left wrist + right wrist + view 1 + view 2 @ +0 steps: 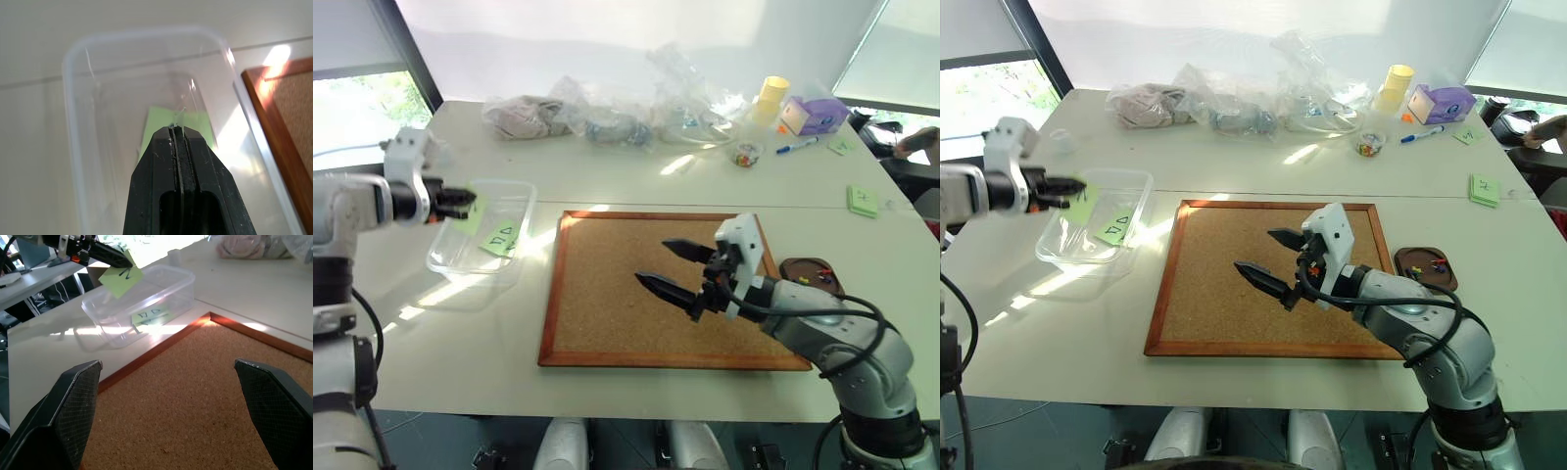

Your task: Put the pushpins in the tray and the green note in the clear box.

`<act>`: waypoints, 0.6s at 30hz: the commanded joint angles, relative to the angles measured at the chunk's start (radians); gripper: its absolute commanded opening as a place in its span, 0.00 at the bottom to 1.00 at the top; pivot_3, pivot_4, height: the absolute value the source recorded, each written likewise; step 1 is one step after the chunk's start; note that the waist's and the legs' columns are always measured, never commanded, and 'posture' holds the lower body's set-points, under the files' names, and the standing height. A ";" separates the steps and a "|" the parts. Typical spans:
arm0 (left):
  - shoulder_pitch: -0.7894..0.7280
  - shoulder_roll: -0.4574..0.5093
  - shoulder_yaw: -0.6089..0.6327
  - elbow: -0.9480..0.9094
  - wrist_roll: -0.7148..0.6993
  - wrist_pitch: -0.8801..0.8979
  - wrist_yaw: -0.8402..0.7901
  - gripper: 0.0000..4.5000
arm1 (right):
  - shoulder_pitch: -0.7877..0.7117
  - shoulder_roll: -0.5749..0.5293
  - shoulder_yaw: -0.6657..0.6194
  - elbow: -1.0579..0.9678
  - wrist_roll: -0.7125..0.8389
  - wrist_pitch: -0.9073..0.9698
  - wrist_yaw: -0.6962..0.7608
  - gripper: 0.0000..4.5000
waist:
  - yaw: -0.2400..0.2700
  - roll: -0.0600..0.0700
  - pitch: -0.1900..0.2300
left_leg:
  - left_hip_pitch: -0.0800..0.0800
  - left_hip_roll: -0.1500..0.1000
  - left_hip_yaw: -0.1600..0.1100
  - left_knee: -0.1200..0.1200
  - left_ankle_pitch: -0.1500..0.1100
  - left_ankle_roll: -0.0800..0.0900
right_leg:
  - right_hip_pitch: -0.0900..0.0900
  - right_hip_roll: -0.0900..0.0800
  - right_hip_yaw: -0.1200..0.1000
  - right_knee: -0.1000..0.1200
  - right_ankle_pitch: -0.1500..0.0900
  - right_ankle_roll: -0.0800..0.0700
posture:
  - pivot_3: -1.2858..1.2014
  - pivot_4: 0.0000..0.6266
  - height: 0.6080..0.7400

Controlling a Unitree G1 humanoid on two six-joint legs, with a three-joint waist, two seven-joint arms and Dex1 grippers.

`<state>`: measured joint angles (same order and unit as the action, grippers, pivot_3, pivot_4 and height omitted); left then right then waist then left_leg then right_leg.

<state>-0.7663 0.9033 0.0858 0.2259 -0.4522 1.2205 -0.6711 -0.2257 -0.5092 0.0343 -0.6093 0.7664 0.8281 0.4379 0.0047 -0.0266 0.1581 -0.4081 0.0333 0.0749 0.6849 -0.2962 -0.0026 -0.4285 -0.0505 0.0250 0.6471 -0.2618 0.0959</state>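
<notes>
holding green note (121,280) over clear box (161,293), left gripper (126,262) pinched

Green note (121,280): perhaps a "7".

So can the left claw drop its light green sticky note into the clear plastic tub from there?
Probably yes: left claw holds the note above the open tub.

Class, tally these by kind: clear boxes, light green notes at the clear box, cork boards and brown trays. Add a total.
clear box: 1
Light green notes: 2 (green note in the left gripper, second note inside the box)
cork board: 1
tray: 1
Total: 5
</notes>
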 commanded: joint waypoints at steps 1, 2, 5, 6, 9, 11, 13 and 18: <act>-0.025 -0.022 0.041 -0.003 -0.013 0.004 0.006 0.15 | -0.029 0.018 0.028 0.007 -0.057 -0.059 0.011 1.00 | 0.001 -0.002 0.000 | 0.000 0.000 0.000 0.000 0.000 0.000 | 0.000 0.000 0.000 0.000 0.000 0.000 | 0.52 0.24 0.98; -0.025 -0.029 0.040 0.008 -0.007 -0.002 0.010 0.21 | -0.028 0.022 0.033 0.012 -0.069 -0.068 0.011 1.00 | 0.001 -0.002 0.000 | 0.000 0.000 0.000 0.000 0.000 0.000 | 0.000 0.000 0.000 0.000 0.000 0.000 | 0.52 0.24 0.98; -0.033 -0.036 0.036 0.033 0.009 -0.022 0.015 0.53 | -0.016 0.028 0.039 0.019 -0.100 -0.090 0.012 1.00 | -0.001 -0.002 0.000 | 0.000 0.000 0.000 0.000 0.000 0.000 | -0.001 0.001 0.000 0.000 0.000 0.000 | 0.52 0.24 0.98; -0.038 -0.036 0.032 0.036 0.011 -0.027 0.013 0.63 | -0.011 0.030 0.039 0.019 -0.106 -0.095 0.011 1.00 | -0.001 -0.002 0.000 | 0.000 0.000 0.000 0.000 0.000 0.000 | -0.001 0.001 0.000 0.000 0.000 0.000 | 0.52 0.24 0.98; -0.052 -0.027 -0.003 0.038 0.041 -0.081 -0.002 0.90 | 0.007 0.044 0.027 0.014 -0.107 -0.100 0.002 1.00 | -0.001 -0.002 0.000 | 0.000 0.001 0.000 0.000 0.000 0.000 | -0.001 0.001 0.000 0.001 0.000 0.000 | 0.52 0.24 0.98; -0.071 -0.026 -0.012 0.040 0.049 -0.118 -0.026 0.99 | 0.022 0.049 0.019 0.006 -0.107 -0.099 -0.002 1.00 | -0.001 -0.002 0.000 | 0.000 0.001 0.000 0.000 0.000 0.000 | -0.001 0.001 0.000 0.001 0.000 0.000 | 0.52 0.24 0.98; -0.092 -0.022 -0.020 0.027 0.058 -0.189 -0.061 0.99 | 0.042 0.049 -0.002 -0.005 -0.110 -0.100 -0.010 1.00 | 0.000 -0.002 0.000 | 0.000 0.001 0.000 0.000 0.000 0.000 | -0.001 0.001 0.000 0.001 0.000 0.000 | 0.52 0.24 0.98; -0.144 -0.079 0.036 -0.132 -0.084 -0.254 -0.203 0.99 | 0.140 0.066 -0.192 -0.048 -0.086 -0.129 -0.091 1.00 | 0.009 -0.002 0.000 | -0.001 0.000 0.001 0.000 0.000 0.000 | -0.001 0.001 0.000 0.000 0.000 0.000 | 0.52 0.24 0.98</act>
<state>-0.8745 0.8391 0.0756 0.2010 -0.4533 0.9875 -0.8138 -0.1034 -0.4507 -0.0593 -0.5977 0.6562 0.7349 0.3774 0.0140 -0.0288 0.1582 -0.4088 0.0335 0.0762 0.6850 -0.2961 -0.0027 -0.4291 -0.0503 0.0250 0.6476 -0.2617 0.0961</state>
